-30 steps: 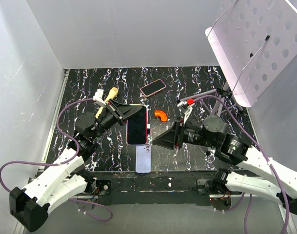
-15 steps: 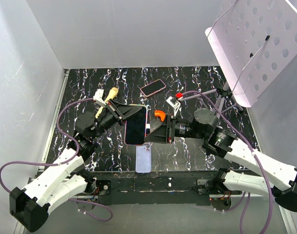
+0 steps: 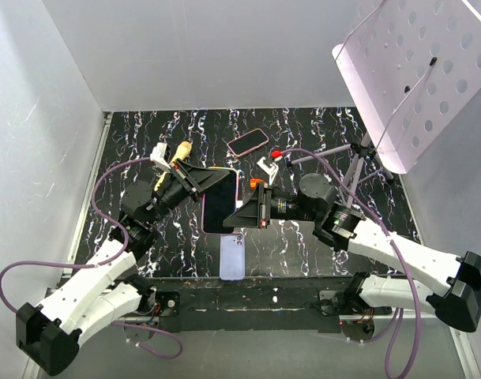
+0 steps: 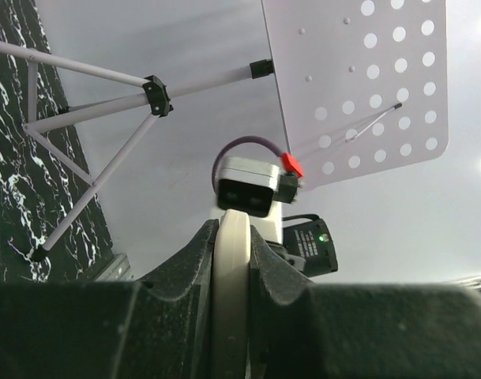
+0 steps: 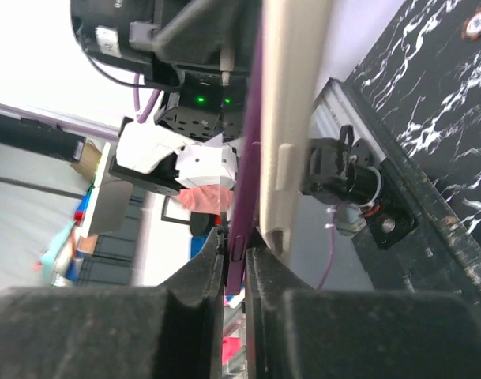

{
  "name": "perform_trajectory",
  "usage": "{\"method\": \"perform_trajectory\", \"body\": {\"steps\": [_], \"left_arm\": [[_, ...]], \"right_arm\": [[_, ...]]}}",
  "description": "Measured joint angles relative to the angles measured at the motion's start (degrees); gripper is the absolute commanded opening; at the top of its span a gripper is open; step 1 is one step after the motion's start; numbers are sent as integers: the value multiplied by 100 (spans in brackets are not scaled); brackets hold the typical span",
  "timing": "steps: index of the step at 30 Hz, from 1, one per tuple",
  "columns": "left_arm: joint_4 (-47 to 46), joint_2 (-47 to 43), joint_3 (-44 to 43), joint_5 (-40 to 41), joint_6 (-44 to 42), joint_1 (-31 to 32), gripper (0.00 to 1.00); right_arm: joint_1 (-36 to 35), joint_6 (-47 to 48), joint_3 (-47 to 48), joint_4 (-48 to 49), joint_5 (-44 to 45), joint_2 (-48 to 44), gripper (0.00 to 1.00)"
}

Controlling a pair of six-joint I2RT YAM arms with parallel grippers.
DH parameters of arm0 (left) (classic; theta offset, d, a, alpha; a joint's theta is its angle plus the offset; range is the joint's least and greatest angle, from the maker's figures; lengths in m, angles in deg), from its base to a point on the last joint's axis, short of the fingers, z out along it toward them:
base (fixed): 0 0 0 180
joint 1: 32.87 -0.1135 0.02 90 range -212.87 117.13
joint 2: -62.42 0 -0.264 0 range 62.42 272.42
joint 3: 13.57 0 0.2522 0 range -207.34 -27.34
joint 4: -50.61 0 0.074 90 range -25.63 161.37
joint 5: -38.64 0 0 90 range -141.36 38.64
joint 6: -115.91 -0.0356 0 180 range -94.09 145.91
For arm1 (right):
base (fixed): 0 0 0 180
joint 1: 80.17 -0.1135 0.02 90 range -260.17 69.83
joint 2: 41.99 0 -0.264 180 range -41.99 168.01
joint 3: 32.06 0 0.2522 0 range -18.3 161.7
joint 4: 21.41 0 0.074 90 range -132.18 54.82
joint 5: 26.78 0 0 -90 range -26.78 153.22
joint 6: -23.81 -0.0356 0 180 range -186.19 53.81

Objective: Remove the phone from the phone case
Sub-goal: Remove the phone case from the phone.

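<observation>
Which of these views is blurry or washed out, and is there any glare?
Top external: sharp and evenly lit, with no glare on the phone screen. Left wrist: the left gripper is dark and soft, as is the phone edge in it, while the perforated plate behind is crisp. Right wrist: the right gripper on the purple phone case is blurred black, and the upper-left background is blown out white.

Pinched between left claw (image 3: pixel 222 180) and right claw (image 3: pixel 231 222), off the worktop (image 3: pixel 319 134): phone (image 3: pixel 219 212) in phone case (image 5: pixel 291 95). Nearward of both claws, flat on worktop, second phone (image 3: pixel 232 258); beyond them, third phone (image 3: pixel 248 142); behind right claw, stand (image 3: pixel 355 169)
</observation>
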Motion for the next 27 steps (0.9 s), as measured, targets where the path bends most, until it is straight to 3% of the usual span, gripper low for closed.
{"method": "perform_trajectory", "body": {"steps": [6,11,12,14,23,27], "left_arm": [[44,-120,11,-111,-101,-7,56],[26,-463,280,-291,-109,-87,77],[20,-498,295,-339,-136,-118,85],[20,-527,297,-461,-201,-164,91],[525,-780,256,-946,-1119,-271,92],[575,-1126,256,-1209,-1502,-304,98]], "right_arm": [[136,-341,-149,186,-221,55,1],[546,-387,-398,407,-570,48,1],[597,-417,-402,426,-632,48,1],[671,-481,-404,511,-704,31,1],[841,-839,-404,1023,-1064,-190,1],[911,-992,-404,1222,-1226,-245,1]]}}
